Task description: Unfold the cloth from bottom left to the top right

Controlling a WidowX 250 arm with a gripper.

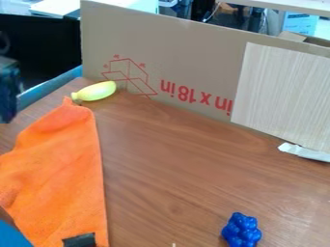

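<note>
Gripper (pixel 7 91) is hanging at left, apart or together I cannot tell, while orange cloth (pixel 61 171) is seemingly awaiting all unfolding.

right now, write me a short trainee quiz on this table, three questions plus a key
1. True or false: the shiny blue plastic bunch lies apart from the orange fabric cloth.
2. Beside the cloth's far tip is: a) a red cup, b) a rounded yellow-green toy, c) a metal spoon.
3. Fill in: the brown cardboard panel bears ___ print.
Key: 1 true; 2 b; 3 red.
</note>
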